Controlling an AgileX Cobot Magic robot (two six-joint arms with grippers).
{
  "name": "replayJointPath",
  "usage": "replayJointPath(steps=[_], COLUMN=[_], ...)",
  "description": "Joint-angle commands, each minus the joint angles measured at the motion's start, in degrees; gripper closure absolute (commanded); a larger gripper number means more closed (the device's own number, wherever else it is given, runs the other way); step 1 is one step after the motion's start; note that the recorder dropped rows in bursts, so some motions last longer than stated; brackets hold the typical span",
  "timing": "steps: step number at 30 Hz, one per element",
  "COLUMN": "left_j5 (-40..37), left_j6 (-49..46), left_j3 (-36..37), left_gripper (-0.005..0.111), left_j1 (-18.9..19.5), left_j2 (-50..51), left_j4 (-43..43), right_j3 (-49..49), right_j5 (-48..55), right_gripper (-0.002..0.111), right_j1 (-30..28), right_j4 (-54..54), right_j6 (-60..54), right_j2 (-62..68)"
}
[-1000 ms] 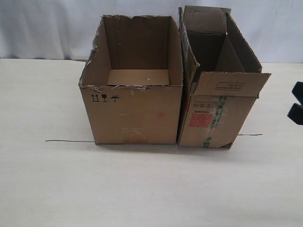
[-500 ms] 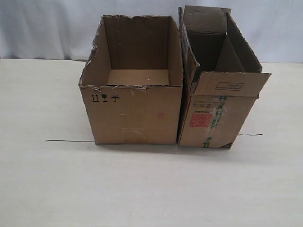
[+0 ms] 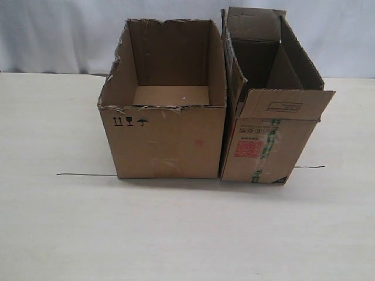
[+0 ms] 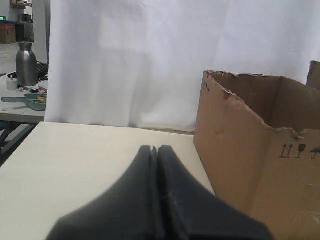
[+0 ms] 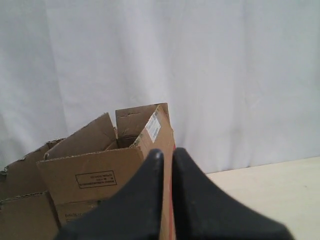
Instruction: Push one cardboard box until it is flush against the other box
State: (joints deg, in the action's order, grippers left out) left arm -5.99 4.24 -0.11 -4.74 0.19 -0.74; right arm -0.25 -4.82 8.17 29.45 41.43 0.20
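Observation:
The cardboard box [image 3: 266,146], narrow with upright flaps, a red label and green-printed tape, stands right of the other box [image 3: 164,140], the wider carton with torn top edges and black symbols. Their facing sides meet along the front corner, with no gap showing. Neither gripper shows in the exterior view. My left gripper [image 4: 154,148] is shut and empty over the bare table, with the other box [image 4: 260,165] beside it, apart. My right gripper [image 5: 166,152] is shut but for a thin slit, holding nothing, off to the side of the cardboard box [image 5: 100,170].
Both cartons stand on a pale table [image 3: 176,234] crossed by a thin black line [image 3: 88,174], with a white curtain [image 3: 58,35] behind. The left wrist view shows a metal bottle [image 4: 26,64] on a separate table beyond the table's edge.
One second ago my right gripper showed at the exterior view's right edge; it has since drawn out of that view. The boxes have not moved.

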Motion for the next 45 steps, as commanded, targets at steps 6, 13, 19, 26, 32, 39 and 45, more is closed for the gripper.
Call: replayJointPath(steps=[6,13,19,26,32,39,45], left_j5=[0.6,0.6,0.6,0.6,0.3,0.3,0.3], left_j6=[0.3,0.3,0.3,0.3,0.3,0.3,0.3], left_j3=[0.1,0.1,0.1,0.1,0.1,0.1,0.1], left_gripper=[0.107,0.107,0.107,0.107,0.107,0.107,0.107], left_j1=[-0.3,-0.3,-0.3,-0.3,-0.3,-0.3,-0.3], left_j2=[-0.2,-0.2,-0.2,-0.2,-0.2,-0.2,-0.2], left_j4=[0.2,0.2,0.2,0.2,0.2,0.2,0.2], right_j3=[0.3,0.3,0.3,0.3,0.3,0.3,0.3], right_j5=[2.5,2.5,2.9,4.2,6.2,7.5,12.3], right_gripper=[0.103,0.103,0.103,0.103,0.103,0.103,0.103], right_j1=[-0.2,-0.2,-0.2,-0.2,0.6,0.5,0.5], right_j4=[-3.4,-3.4,-3.3,-3.3,-17.5,-32.9,-30.0], right_j6=[3.5,3.5,0.8,1.1,-24.2,-49.7,-47.8], right_j2=[-0.2,-0.2,-0.2,-0.2,-0.2,-0.2,-0.2])
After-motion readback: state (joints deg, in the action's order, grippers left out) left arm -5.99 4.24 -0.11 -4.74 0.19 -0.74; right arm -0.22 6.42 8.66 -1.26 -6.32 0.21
